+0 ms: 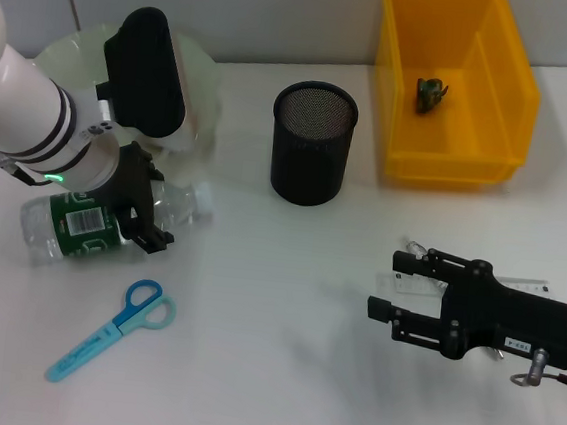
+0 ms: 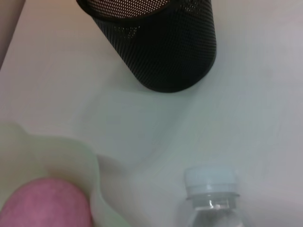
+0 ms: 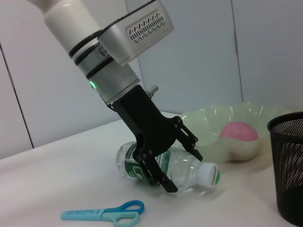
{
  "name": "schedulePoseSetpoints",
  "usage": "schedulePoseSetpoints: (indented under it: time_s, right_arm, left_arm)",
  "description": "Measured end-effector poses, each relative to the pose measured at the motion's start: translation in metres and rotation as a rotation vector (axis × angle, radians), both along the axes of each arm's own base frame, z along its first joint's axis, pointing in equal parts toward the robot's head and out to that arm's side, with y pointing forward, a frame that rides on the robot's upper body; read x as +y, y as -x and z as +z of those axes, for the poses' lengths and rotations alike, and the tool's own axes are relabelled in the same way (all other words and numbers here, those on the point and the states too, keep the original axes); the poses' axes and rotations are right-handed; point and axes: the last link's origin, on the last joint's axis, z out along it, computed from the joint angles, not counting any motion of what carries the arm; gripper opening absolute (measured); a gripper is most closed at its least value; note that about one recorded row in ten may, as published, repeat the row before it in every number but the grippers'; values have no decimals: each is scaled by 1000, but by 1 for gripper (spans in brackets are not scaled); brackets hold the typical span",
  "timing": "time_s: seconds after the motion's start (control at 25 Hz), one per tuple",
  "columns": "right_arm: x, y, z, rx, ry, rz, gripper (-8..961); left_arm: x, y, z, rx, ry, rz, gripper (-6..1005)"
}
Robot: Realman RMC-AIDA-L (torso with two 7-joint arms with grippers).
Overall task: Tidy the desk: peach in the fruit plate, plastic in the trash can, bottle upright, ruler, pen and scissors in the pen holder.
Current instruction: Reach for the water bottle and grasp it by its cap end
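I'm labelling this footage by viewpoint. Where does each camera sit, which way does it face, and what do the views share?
Head view: high on the robot, looking down at the desk; shows the left gripper over the lying bottle and the right gripper.
Left wrist view: near the desk, facing the pen holder; no fingers show.
Right wrist view: low, looking across at the left gripper straddling the bottle.
Shared: bottle and pen holder appear in all three.
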Motion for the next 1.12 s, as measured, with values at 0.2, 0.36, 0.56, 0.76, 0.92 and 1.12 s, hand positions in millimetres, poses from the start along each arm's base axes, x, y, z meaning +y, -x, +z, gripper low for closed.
schedulePoseSetpoints:
  time_s: [0.2, 0.36, 0.56, 0.76, 0.92, 1.12]
  right_arm:
    - [1, 0, -2, 5, 9, -3, 707]
    - [1, 0, -2, 4, 9, -4, 706]
    - [1, 0, -2, 3, 8, -5, 706]
    - [2, -1, -2, -2, 4, -10, 705]
    - [2, -1, -2, -1, 5, -12, 705]
    - [2, -1, -2, 2, 3, -14, 704]
  left_arm:
    - [0, 2, 1, 7, 0, 2, 780]
    - [0, 2, 1, 8, 1, 3, 779]
    - [0, 2, 1, 9, 0, 2, 768]
    - [-2, 3, -1, 26, 7, -10, 757]
    - [-2, 2, 0, 26, 2, -20, 757]
    - [-3, 1, 0, 21, -2, -29, 758]
